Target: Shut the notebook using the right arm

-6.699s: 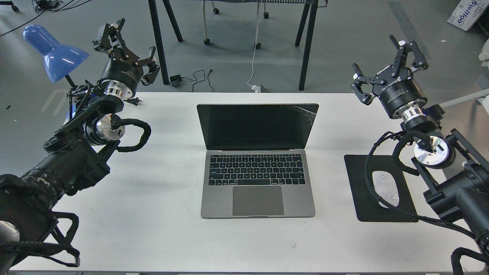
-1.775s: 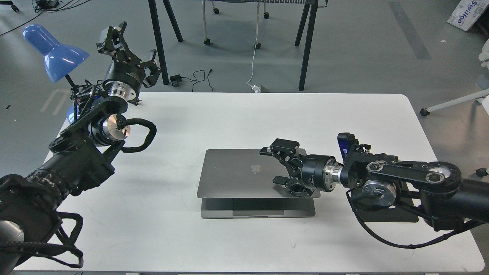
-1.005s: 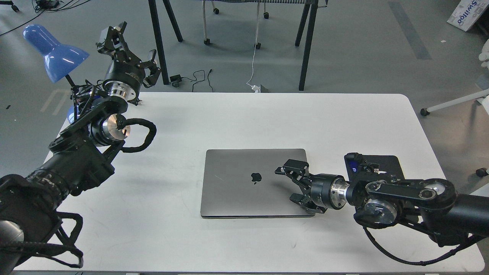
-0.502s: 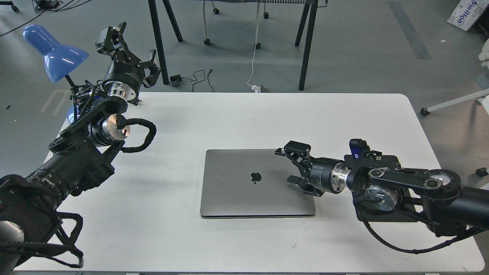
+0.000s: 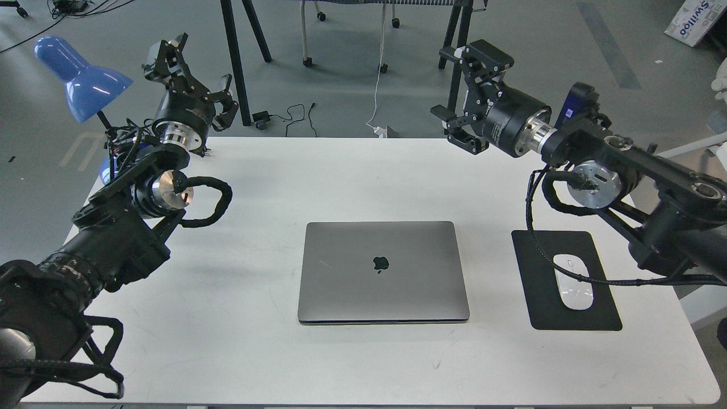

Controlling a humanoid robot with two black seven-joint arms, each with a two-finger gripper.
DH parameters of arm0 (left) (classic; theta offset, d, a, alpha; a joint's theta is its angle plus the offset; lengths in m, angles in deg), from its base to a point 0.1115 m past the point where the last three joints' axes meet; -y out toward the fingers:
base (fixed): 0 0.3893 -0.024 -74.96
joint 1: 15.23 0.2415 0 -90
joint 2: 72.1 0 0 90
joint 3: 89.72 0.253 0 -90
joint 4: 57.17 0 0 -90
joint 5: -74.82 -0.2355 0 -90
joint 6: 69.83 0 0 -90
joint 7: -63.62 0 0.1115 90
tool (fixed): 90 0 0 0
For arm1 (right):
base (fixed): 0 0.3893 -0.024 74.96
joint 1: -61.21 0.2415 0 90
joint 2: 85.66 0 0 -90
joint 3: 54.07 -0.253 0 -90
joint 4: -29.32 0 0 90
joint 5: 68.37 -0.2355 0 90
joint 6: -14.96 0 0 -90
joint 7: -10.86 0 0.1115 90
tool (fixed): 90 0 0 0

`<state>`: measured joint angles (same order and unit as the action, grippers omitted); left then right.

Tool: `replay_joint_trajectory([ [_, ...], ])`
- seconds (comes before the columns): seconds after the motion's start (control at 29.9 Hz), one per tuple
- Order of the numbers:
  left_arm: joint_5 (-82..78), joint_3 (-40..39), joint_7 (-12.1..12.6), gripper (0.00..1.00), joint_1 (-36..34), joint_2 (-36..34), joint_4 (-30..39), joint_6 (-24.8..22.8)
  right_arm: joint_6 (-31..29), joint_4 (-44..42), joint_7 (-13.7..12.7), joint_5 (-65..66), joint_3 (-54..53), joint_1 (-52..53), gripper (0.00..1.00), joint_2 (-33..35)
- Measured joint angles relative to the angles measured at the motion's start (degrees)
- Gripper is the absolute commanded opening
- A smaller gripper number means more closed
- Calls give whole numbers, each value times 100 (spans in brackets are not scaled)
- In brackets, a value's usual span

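Note:
The notebook [image 5: 383, 272] is a space-grey laptop lying shut and flat in the middle of the white table [image 5: 352, 182], with the dark apple logo facing up. My right arm reaches in from the right. Its gripper [image 5: 463, 94] is open and empty, raised high over the table's far edge, well above and behind the notebook. My left gripper [image 5: 190, 71] is open and empty, raised over the table's far left corner.
A black mouse pad [image 5: 568, 281] with a white mouse [image 5: 573, 281] lies right of the notebook. A blue desk lamp [image 5: 79, 76] stands at the far left. Black table legs [image 5: 457, 68] and cables [image 5: 295, 116] are on the floor behind.

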<state>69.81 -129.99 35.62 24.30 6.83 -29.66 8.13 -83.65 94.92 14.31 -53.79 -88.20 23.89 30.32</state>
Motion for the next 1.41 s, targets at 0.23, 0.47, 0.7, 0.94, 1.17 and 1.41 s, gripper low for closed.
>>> replay_joint_trajectory([
  [0.23,0,7,0,100,3,7,0,0,-835,-786,-7,-95,-987,-39,100,-60],
  [0.47,0,11,0,100,3,11,0,0,-1194,-1001,-5,-711,-1484,-206,100,-280],
  [0.7,0,12,0,100,3,17,0,0,-1179,-1721,6,-1180,-2228,-447,100,-817],
  [0.94,0,16,0,100,1,18,0,0,-1158,-1940,2,-1492,-3104,-952,100,-1310],
  [1.17,-1,20,0,100,-4,18,0,0,-1128,-2009,23,-1535,-3336,-1228,100,-1570],
  [1.41,-6,22,0,100,-4,18,0,0,-1039,-2004,25,-1537,-3227,-1325,100,-1585],
])
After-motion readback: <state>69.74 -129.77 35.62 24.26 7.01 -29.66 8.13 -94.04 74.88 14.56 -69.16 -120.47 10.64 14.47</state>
